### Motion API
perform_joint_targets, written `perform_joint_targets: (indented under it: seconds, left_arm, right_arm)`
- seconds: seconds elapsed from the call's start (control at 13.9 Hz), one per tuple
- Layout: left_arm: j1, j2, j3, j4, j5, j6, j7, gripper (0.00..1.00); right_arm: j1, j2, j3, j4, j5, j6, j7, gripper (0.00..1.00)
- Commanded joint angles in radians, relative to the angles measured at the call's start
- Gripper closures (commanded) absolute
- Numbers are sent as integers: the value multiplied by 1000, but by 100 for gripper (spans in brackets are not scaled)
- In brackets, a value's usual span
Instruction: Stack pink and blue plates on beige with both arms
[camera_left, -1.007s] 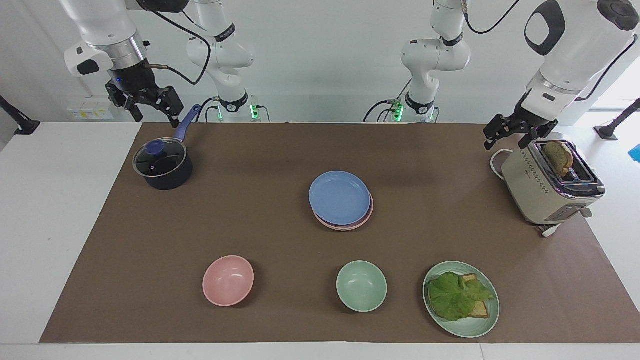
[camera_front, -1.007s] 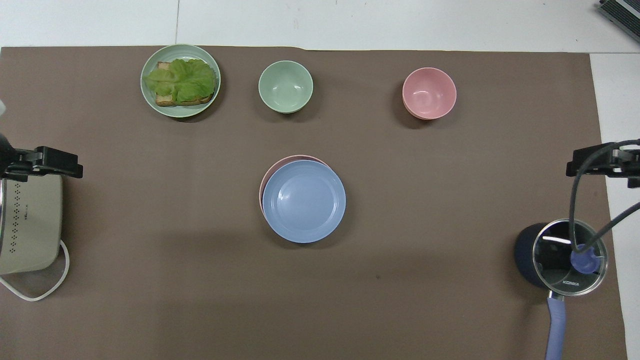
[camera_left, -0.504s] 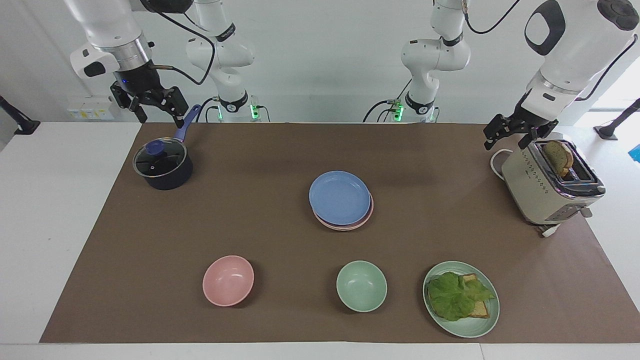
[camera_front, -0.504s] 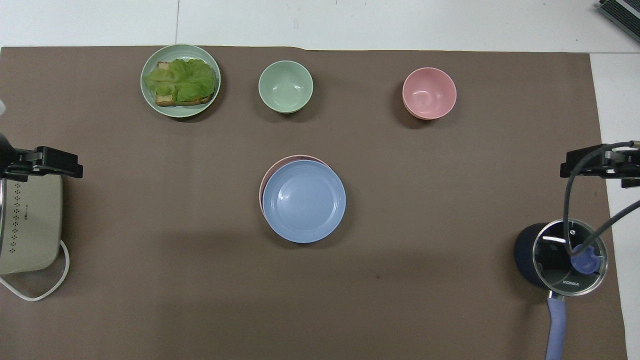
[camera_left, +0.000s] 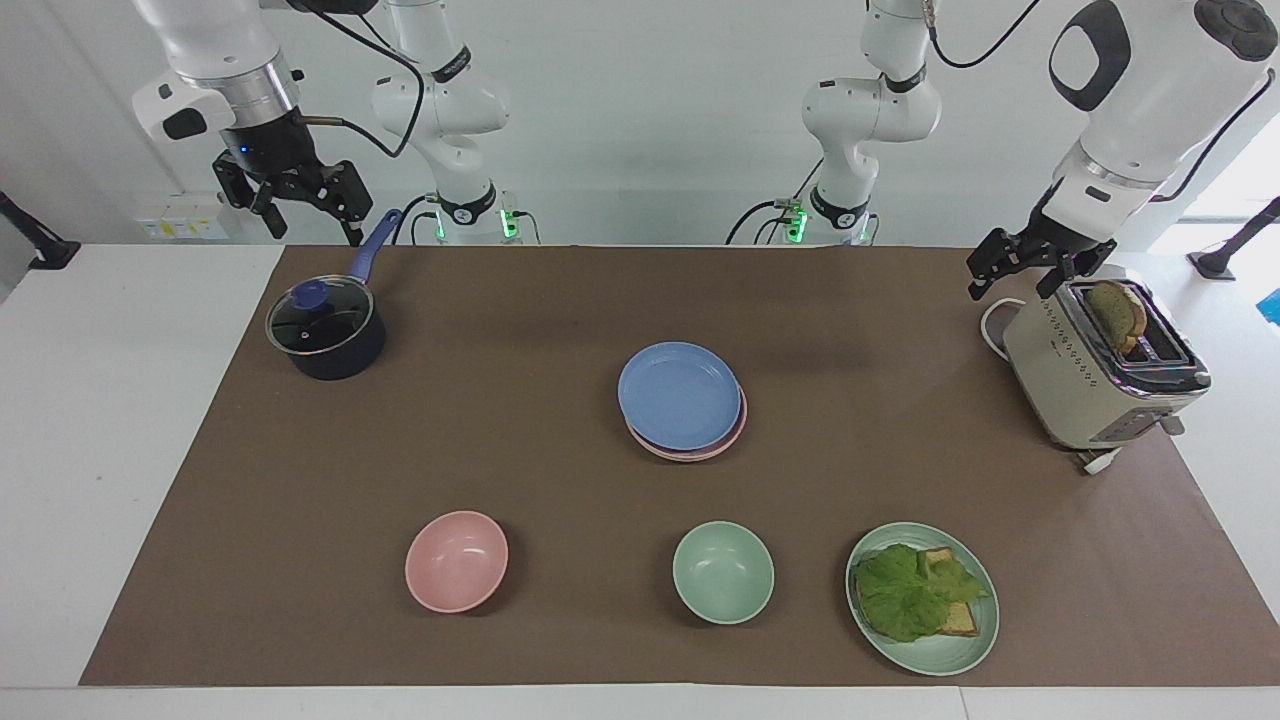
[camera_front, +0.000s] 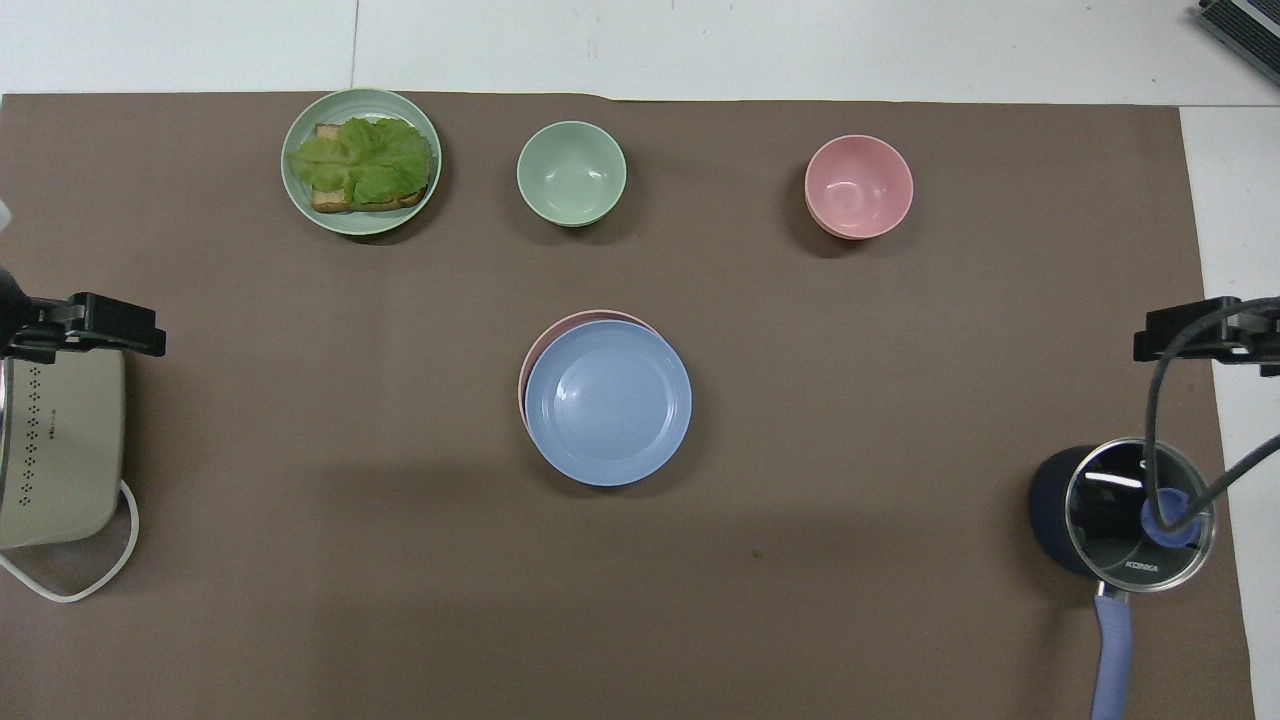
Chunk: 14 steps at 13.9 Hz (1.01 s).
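From the facing view, you had a brown mat (camera_left: 560, 300) over a white table (camera_left: 110, 400), a pale wall at the robots' end. The blue plate (camera_left: 678, 394) sat on the pink plate (camera_left: 737, 425) at mid-mat; no beige plate could be made out. The right gripper (camera_left: 300, 205) hung above the saucepan (camera_left: 326, 335), the left gripper (camera_left: 1015, 265) beside the toaster (camera_left: 1095, 375), both with fingers apart and empty.

From overhead, the blue plate (camera_front: 608, 402) covered the pink plate (camera_front: 545, 335). White table (camera_front: 700, 45) showed along the mat's edge.
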<state>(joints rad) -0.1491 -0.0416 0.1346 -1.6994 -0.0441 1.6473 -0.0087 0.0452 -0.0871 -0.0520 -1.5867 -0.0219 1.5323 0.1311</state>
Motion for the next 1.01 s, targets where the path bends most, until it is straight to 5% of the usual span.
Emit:
perform_joint_targets:
  seconds: [0.0,0.94]
  left_arm:
    - [6,-6,-6,3,18,-12,9,0]
    - [6,-7,-6,3,18,-14,9,0]
  right_arm:
    - [15,-19,-11,-15,-24,-18,-36,0]
    - [12,-11,-11,10,-13,-75,-50,0]
